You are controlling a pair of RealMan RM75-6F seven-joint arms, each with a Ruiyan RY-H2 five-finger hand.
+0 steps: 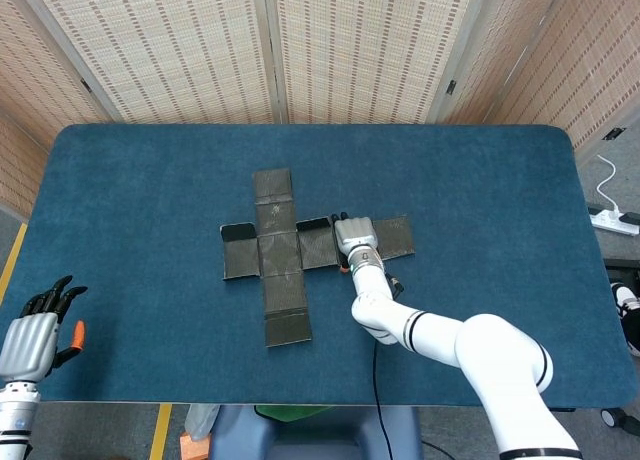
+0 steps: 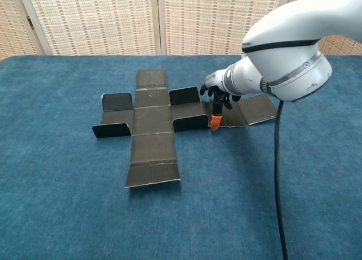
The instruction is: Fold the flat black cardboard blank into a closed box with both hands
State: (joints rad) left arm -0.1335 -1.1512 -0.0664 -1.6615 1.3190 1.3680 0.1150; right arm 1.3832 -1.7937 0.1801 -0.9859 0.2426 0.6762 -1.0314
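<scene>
Flat black cross-shaped cardboard blank [image 1: 283, 251] lies mid-table on the blue cloth [image 1: 480, 180], side flaps partly raised, right arm of the cross stretched flat for folding. My right hand [image 1: 355, 242] sits over that right panel, fingers curled down, orange-tipped thumb [image 2: 215, 122] touching its near edge; gripping nothing, I judge. Left hand [image 1: 30, 332] hangs off the near-left corner, fingers loosely apart, empty.

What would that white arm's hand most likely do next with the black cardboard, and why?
Probably curl the right hand under the right flap and tip it up toward the centre. The blank lies mostly flat, the hand sits at that flap's inner fold with its orange fingertip at the near edge, and the left hand is off at the table's edge.
</scene>
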